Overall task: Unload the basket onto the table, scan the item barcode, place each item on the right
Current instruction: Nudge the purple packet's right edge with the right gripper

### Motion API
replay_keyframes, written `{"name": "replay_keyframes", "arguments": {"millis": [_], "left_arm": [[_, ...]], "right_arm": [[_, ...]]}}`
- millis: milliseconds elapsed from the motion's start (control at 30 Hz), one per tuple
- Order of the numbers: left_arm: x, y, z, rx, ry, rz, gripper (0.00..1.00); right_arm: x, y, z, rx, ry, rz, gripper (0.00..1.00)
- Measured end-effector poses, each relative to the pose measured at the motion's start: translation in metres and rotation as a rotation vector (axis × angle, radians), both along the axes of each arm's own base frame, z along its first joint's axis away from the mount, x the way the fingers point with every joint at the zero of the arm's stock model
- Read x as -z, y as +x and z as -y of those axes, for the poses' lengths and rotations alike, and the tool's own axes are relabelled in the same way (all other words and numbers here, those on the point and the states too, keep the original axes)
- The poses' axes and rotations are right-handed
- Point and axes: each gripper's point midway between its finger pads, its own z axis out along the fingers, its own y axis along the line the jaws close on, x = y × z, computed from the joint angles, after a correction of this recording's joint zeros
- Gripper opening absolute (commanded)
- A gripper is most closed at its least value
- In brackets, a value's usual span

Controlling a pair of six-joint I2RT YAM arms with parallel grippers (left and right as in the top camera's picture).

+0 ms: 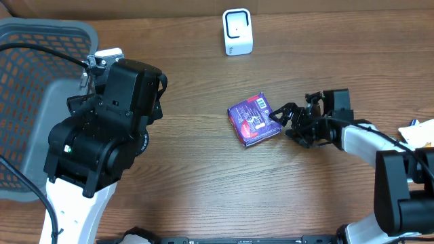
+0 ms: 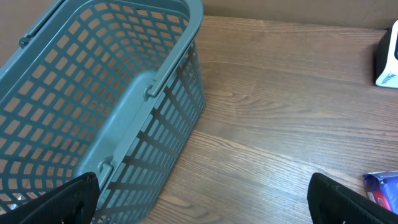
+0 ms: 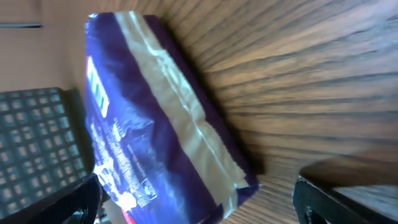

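- Purple packet [image 1: 254, 120] lies flat on the wooden table [image 1: 203, 183], right of centre in the overhead view, well below the white scanner [image 1: 237, 32] at the top centre edge.
- Only the overhead view shows packet and scanner whole. A small white patch sits near the packet's upper corner, too small to read.
- Overhead, the right gripper [image 1: 283, 122] sits at the packet's right edge, tips touching or just beside it. Which of the two cannot be told from above.
- Up close, the right wrist view shows the packet tilted across the frame, with a pale seam band running down it. The right gripper [image 3: 199, 199] is released: its dark fingers [image 3: 62, 202] stand wide apart in the lower corners. Bare wood shows between the packet and the lower-right finger.
- From above, the bulk of the left arm [image 1: 108, 129] hides its own gripper, at centre left beside the grey-blue basket [image 1: 41, 41].
- Only the left wrist view shows the left gripper [image 2: 205, 202]. Its jaws are spread to the lower corners, with the basket and table between them.
- That same view shows the basket [image 2: 124, 93] filling the left half. The scanner [image 2: 388, 59] is clipped at the right edge and a sliver of the packet [image 2: 380, 186] shows at lower right.
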Motion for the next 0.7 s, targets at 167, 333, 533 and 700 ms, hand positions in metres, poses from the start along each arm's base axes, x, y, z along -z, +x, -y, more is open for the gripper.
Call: {"name": "replay_keyframes", "arguments": {"millis": [167, 333, 533, 700], "left_arm": [[0.0, 0.0, 0.0, 0.0, 0.0, 0.0, 1.0], [0.0, 0.0, 0.0, 0.0, 0.0, 0.0, 1.0], [0.0, 0.0, 0.0, 0.0, 0.0, 0.0, 1.0], [0.0, 0.0, 0.0, 0.0, 0.0, 0.0, 1.0]], "right_arm": [[0.001, -0.005, -0.008, -0.011, 0.024, 0.008, 0.82], [0.009, -0.011, -0.011, -0.011, 0.012, -0.009, 0.59], [0.011, -0.007, -0.012, -0.009, 0.004, 0.02, 0.04], [0.01, 0.004, -0.012, -0.031, -0.022, 0.109, 0.04]]}}
